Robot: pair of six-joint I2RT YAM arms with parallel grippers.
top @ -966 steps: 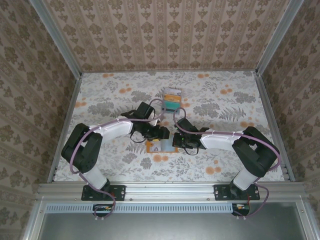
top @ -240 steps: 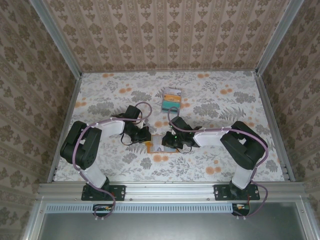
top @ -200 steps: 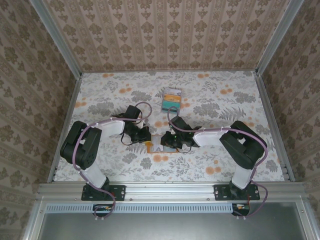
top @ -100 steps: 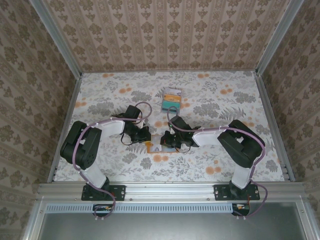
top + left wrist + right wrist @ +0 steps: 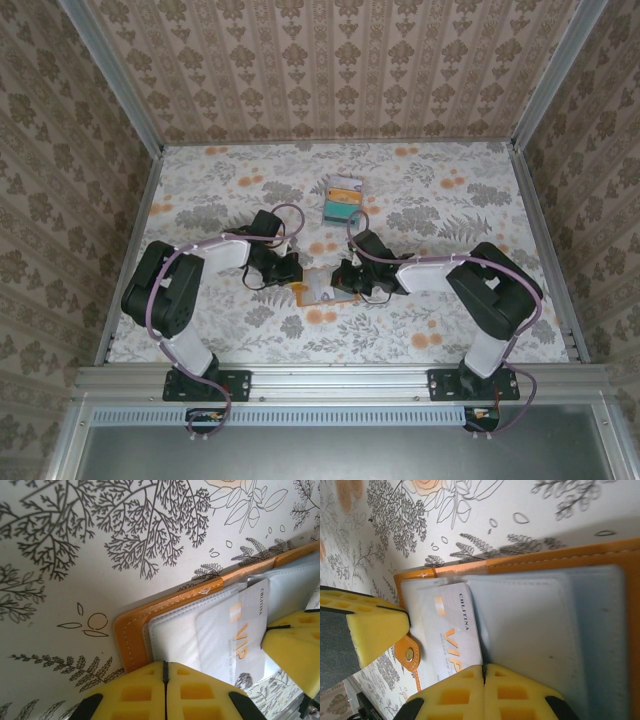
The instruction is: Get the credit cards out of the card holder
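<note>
The orange card holder (image 5: pixel 318 292) lies open on the floral table between both grippers, its pale blue-grey panels (image 5: pixel 545 630) facing up. A whitish credit card (image 5: pixel 447 630) marked VIP sticks partly out of a pocket, also seen in the left wrist view (image 5: pixel 235 635). My left gripper (image 5: pixel 292 272) is shut, and its pads (image 5: pixel 200 690) rest on the holder's left end (image 5: pixel 131 630). My right gripper (image 5: pixel 484 672) is shut too, its pads lying over the card's near end. I see no card between the jaws. More credit cards, teal on top, lie stacked at the back (image 5: pixel 343 198).
The holder's snap tab (image 5: pixel 410 654) lies on the cloth beside the card. The left gripper's yellow pad (image 5: pixel 375 630) sits close to the card's far end. Patterned walls (image 5: pixel 330 70) enclose the table on three sides.
My right gripper closed its slightly open jaws, then shifted a little to the right over the holder. The left gripper has moved left, come down and closed.
</note>
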